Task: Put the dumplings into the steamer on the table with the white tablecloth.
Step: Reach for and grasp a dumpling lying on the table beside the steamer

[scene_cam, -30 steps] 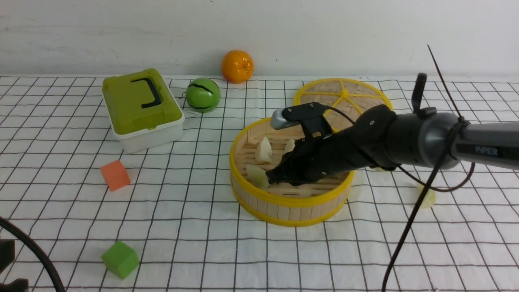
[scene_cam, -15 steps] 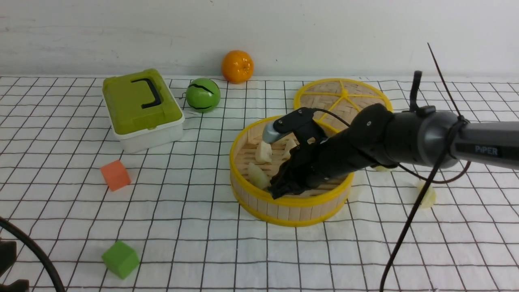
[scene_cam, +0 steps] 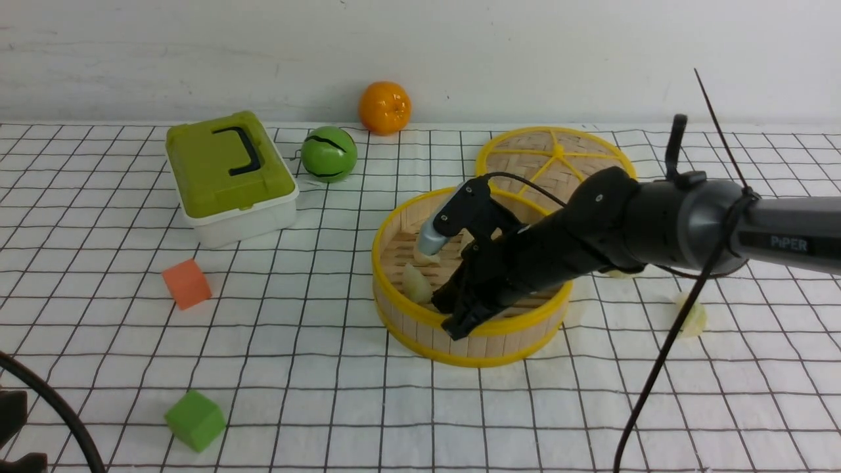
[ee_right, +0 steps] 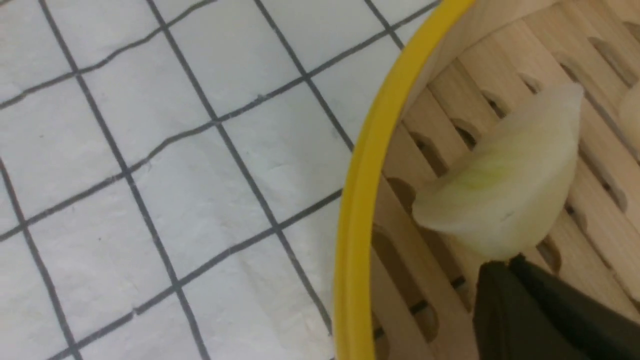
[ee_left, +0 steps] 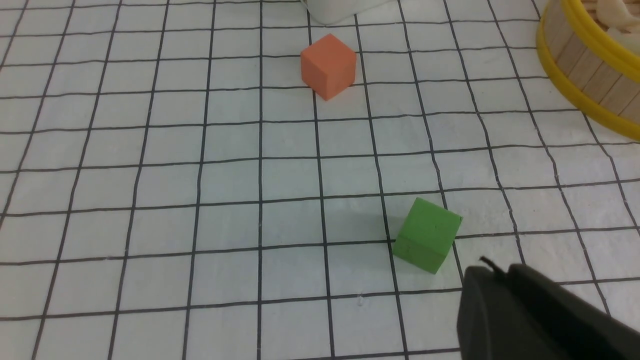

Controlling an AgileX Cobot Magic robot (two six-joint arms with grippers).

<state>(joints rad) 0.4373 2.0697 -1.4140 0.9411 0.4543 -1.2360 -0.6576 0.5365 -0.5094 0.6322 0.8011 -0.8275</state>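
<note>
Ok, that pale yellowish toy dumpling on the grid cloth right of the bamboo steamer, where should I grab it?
Probably from above, pinching the pale yellowish dumpling across its thickness: it sits low and alone on the cloth, nothing crowding it. A black cable hides part of it.

I see plain off-white painted wall point(scene_cam: 591, 52) spanning 12 o'clock, faint grey streaks toward 10 o'clock. Wall meets far edge of grid-clothed flat table point(scene_cam: 315, 420). Light even, diffuse; shadows soft, short.
</note>
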